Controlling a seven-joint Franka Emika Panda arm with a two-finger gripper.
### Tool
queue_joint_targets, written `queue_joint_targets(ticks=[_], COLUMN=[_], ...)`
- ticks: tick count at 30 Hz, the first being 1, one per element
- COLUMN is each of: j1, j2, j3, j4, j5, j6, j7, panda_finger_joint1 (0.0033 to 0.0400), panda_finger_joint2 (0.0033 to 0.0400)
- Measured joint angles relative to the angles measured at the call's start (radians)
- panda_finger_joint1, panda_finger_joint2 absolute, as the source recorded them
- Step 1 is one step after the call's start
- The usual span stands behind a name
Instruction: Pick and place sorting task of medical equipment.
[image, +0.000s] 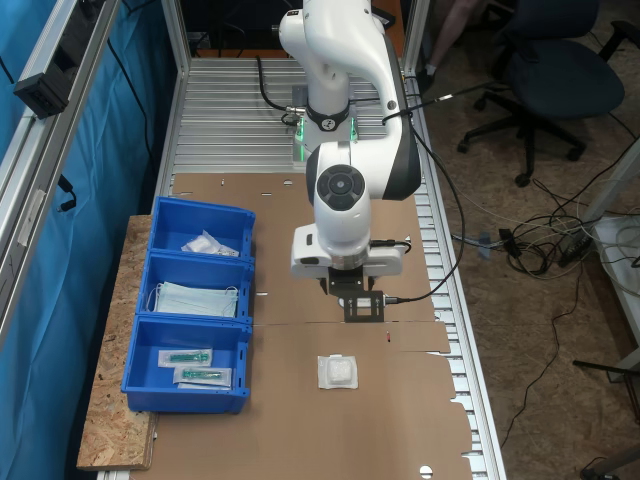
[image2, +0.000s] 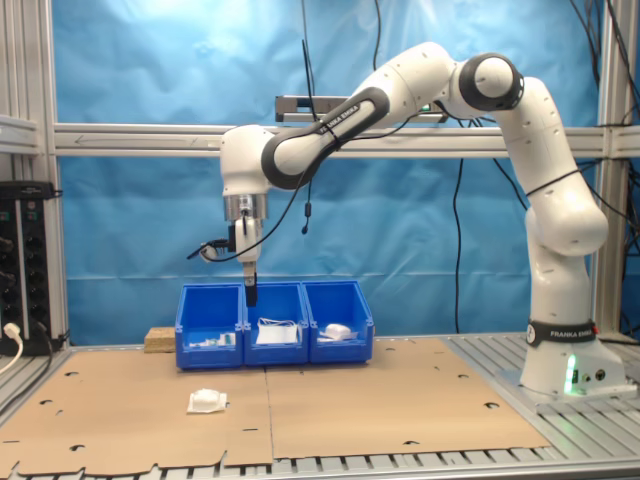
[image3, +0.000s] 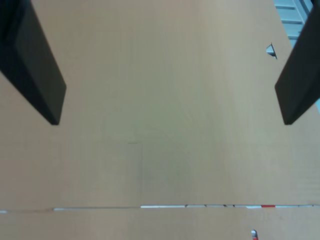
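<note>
Where cardboard (image: 300, 420) lies bare, packet (image: 338, 372) apart from fingers (image3: 42, 95).

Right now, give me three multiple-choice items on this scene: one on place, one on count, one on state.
1. Where is the white square packet?
A. on the cardboard
B. in a bin
C. in the gripper

2. How many blue bins stand in the row?
A. two
B. three
C. five

3. How is the gripper?
A. shut on a mask
B. open, holding nothing
C. shut on the packet

Answers: 1 A, it lies alone on the cardboard sheet. 2 B, three show in both exterior views. 3 B, the wrist view shows its fingers spread over bare cardboard.
</note>
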Motion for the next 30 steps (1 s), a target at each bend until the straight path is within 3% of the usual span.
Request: queue_joint_targets(ticks=[8, 17, 30], j1=[0.0, 0.0, -0.004], j2=[0.068, 0.138, 0.279], j3=[0.046, 0.072, 0.071], j4=[0.0, 0.015, 0.104], j5=[0.0, 0.0, 0.0], j6=[0.114, 0.185, 0.254], j7=[0.0, 0.0, 0.0], panda_finger_joint1=[0.04, 0.04, 0.04], panda_finger_joint2=[0.04, 0.04, 0.04])
